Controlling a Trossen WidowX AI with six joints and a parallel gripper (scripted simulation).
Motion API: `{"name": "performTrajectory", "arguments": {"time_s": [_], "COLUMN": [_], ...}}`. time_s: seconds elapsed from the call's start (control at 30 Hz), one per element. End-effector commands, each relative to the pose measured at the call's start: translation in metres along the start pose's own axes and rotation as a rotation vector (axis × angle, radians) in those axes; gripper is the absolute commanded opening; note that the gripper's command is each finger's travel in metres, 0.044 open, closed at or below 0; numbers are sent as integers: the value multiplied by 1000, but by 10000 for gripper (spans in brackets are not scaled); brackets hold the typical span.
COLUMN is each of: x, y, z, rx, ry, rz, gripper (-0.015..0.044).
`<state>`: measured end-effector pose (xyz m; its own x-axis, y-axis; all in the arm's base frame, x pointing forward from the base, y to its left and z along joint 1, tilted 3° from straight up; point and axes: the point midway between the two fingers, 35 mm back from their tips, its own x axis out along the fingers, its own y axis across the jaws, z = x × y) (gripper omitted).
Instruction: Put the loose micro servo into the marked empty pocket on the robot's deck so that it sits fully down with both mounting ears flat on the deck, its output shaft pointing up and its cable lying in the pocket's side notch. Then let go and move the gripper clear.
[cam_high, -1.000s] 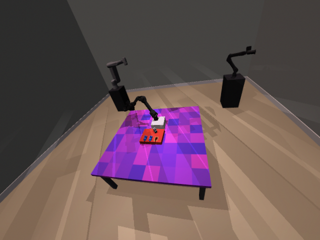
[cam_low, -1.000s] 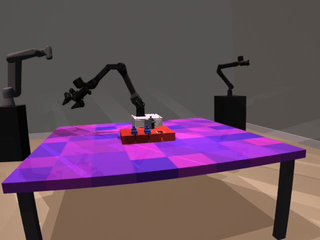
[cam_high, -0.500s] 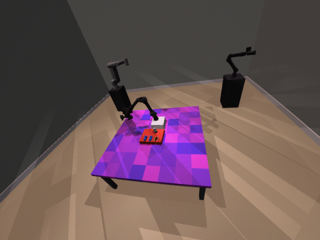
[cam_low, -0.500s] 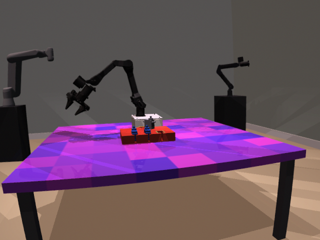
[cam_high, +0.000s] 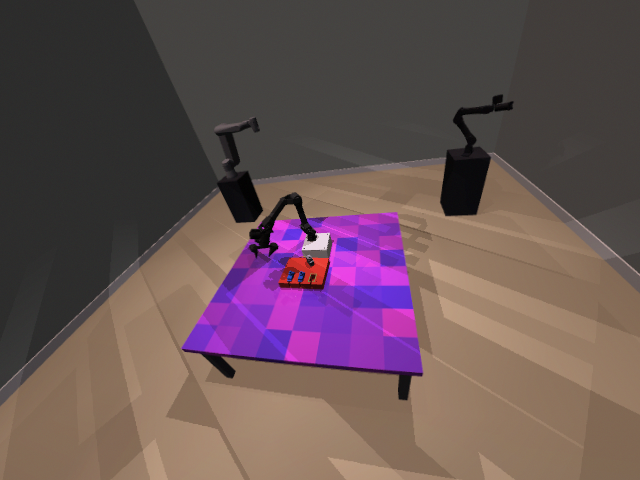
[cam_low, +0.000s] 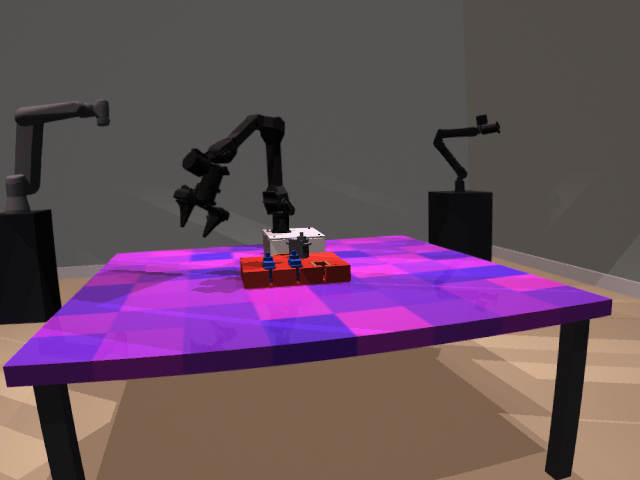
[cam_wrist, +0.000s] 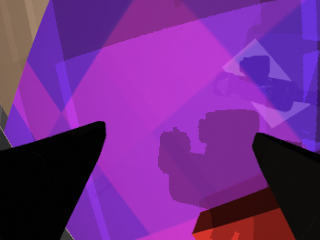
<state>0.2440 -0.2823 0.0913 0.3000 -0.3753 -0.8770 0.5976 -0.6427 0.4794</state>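
Two blue servos (cam_low: 281, 261) fill pockets beside the empty pocket (cam_low: 320, 264).

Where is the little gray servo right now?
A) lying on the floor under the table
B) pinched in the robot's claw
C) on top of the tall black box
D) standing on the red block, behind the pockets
D: the gray servo stands on the red deck behind the empty pocket, while the gripper hangs open and empty off to the side, above the table.
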Motion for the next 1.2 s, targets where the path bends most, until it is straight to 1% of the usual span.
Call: {"name": "performTrajectory", "arguments": {"time_s": [0.0, 0.17, 0.3, 0.43, 0.57, 0.63, 0.9, 1.17], "x": [-16, -42, -67, -92, -115, -118, -117, -95], "y": [-35, -82, -128, -176, -219, -225, -226, -237], "z": [-63, -119, -151, -167, -167, -166, -166, -168], "rx": [27, 46, 54, 56, 51, 50, 50, 50], "ry": [82, 136, 148, 130, 89, 80, 80, 80], "rz": [-94, -204, -300, -389, -461, -471, -471, -471], "gripper": [440, 440, 440, 440, 440, 440, 440, 440]}}
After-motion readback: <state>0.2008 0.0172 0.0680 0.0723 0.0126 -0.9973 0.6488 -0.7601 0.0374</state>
